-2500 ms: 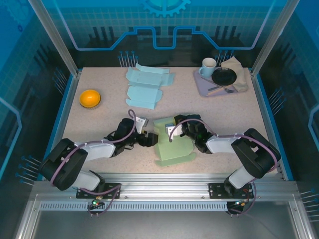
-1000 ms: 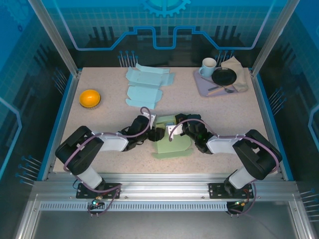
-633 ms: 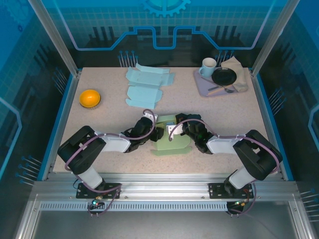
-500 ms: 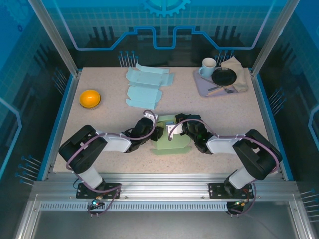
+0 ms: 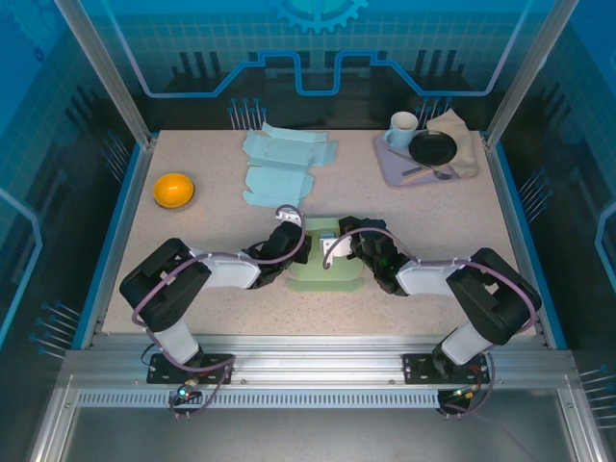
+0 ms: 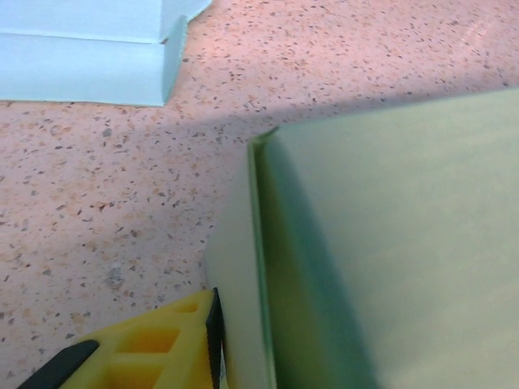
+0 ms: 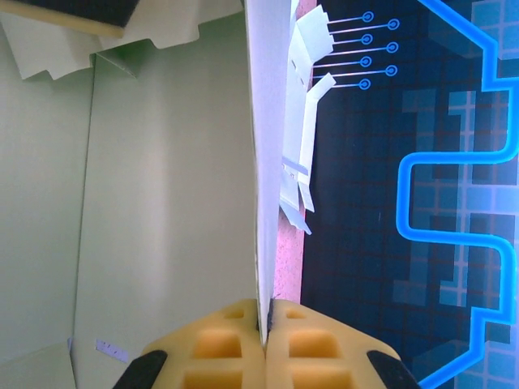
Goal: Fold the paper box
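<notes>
- the pale green paper box (image 5: pixel 322 272) sits on the speckled bench (image 5: pixel 192 231), near the front edge and right between my 2 arms.
- my right fingers (image 7: pixel 256 328) are pressed together on the thin edge of 1 upright panel of that box. the panel runs straight away from them, edge-on in the right wrist view, with the box's green inside on 1 side of it.
- my left fingers (image 6: pixel 162 348): 1 yellow finger lies against the outer face of the box's left wall, low down near a corner. the other finger is hidden, so i cannot tell whether they pinch the wall or only sit beside it.
- the relation that matters: the box lies to the right of my left fingers and beneath my right ones. both sets meet it, and neither arm is clearly nearer. the left wall's long edge runs away from me toward the far side.
- my judgement: the next fold brings that left wall inward while my right side steadies its panel. the thin card could buckle, or the box could slide.
- a flat light blue box blank (image 5: pixel 279 166) lies close by, farther back.
</notes>
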Controlling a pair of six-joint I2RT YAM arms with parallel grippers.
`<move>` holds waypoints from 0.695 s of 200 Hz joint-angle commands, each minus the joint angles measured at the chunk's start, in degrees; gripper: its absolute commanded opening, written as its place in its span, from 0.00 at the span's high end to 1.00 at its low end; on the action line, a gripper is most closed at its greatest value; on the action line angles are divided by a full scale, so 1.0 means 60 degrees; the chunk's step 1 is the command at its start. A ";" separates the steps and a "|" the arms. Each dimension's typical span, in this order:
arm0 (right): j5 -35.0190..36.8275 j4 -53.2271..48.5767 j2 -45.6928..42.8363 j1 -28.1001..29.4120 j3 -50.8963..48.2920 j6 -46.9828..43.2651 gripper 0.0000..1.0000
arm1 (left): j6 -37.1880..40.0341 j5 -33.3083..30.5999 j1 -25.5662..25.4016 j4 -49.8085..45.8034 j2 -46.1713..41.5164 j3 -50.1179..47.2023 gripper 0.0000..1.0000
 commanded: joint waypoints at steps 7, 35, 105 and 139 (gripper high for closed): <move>-0.0209 -0.1583 0.0242 0.0177 -0.0032 0.0352 1.00 | -0.0837 -0.2441 0.0241 -0.1430 0.0194 0.0596 0.67; -0.0372 -0.2975 -0.0158 0.0163 0.0573 0.1036 1.00 | -0.0250 -0.2128 0.0229 -0.1463 0.0125 0.0517 0.69; -0.2731 -0.7060 -0.1711 -0.0429 0.2100 0.2957 0.73 | 0.2360 0.0969 0.0302 0.1041 -0.0265 -0.0640 0.77; -0.3816 -0.8638 -0.2253 -0.0659 0.2981 0.4547 0.59 | 0.2616 0.0993 0.0356 0.1024 -0.0359 -0.0717 0.79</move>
